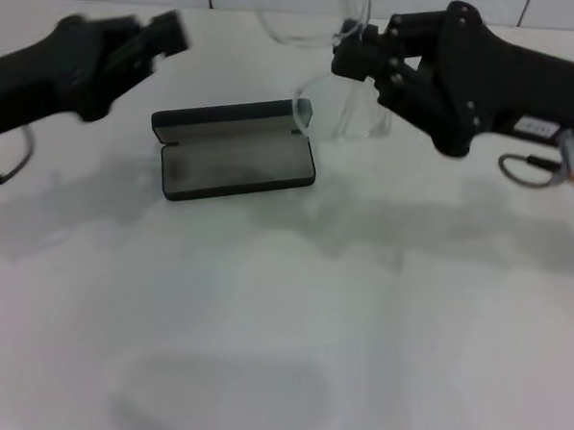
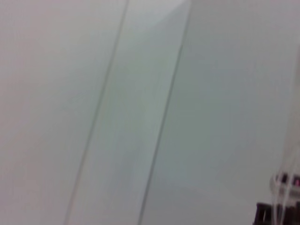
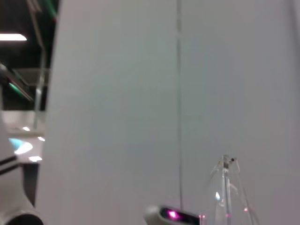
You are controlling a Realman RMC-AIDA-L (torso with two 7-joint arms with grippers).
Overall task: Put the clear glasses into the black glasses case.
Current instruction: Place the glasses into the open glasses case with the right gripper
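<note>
clear glasses (image 1: 320, 43) held above open black glasses case (image 1: 234, 153)

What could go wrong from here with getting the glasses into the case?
The right hand holds the clear glasses up beside the black glasses case, not over it; a release now would likely miss. The dangling glasses could catch the raised lid or shove the light case on the table. The left hand hovers apart, not steadying it.

White table (image 1: 281, 321) with open black glasses case (image 1: 234, 153) on it
</note>
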